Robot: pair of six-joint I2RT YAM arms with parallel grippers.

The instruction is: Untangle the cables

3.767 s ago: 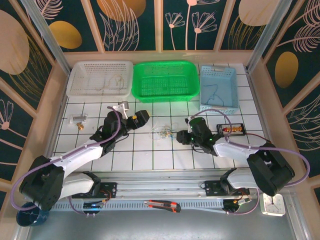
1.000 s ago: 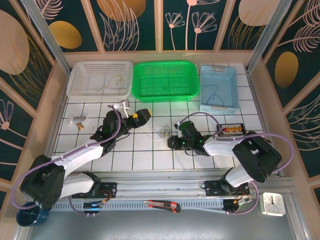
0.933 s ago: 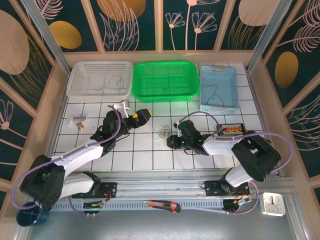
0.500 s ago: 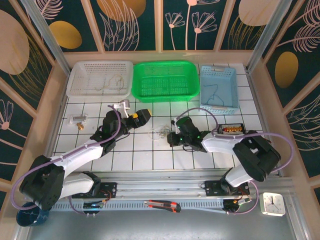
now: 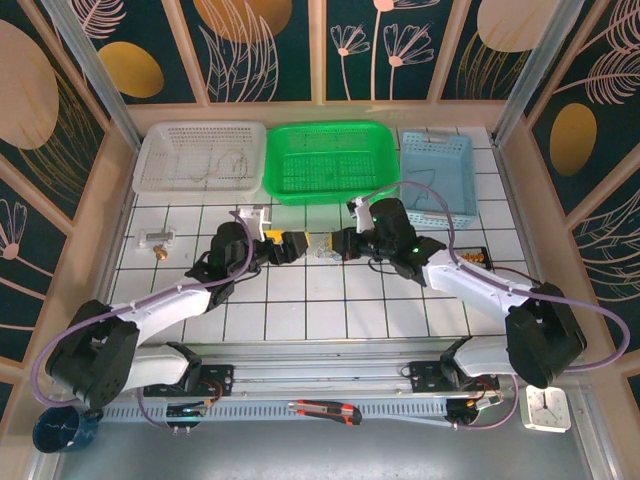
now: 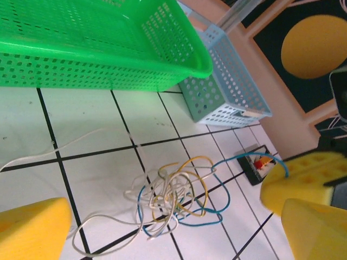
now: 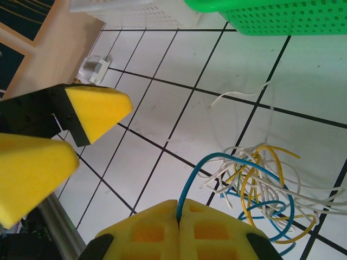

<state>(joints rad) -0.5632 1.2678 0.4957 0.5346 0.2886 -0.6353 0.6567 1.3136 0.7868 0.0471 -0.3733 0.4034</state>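
Observation:
The cables (image 5: 320, 246) form a small knotted clump of white, yellow and blue strands (image 6: 172, 197) lying on the white tiles between both grippers. My right gripper (image 7: 179, 216) is shut on one end of the blue cable (image 7: 217, 160), which arches from its yellow pads down into the clump (image 7: 263, 184). In the top view this gripper (image 5: 339, 244) sits right of the clump. My left gripper (image 5: 299, 243) stands open just left of it, its yellow fingers (image 6: 32, 230) wide apart with nothing between them. A loose white strand (image 6: 65, 146) trails away over the tiles.
Three baskets line the back: white (image 5: 200, 155), green (image 5: 330, 160) and blue (image 5: 437, 175), the white and blue ones each holding a thin cord. A black connector box (image 5: 472, 258) lies right of my right arm. A small clear part (image 5: 158, 238) lies at the left.
My right gripper closed on the blue cable and rose toward the green basket, pulling the cable's end up with it. My left gripper shifted right, closer to the clump, still open.

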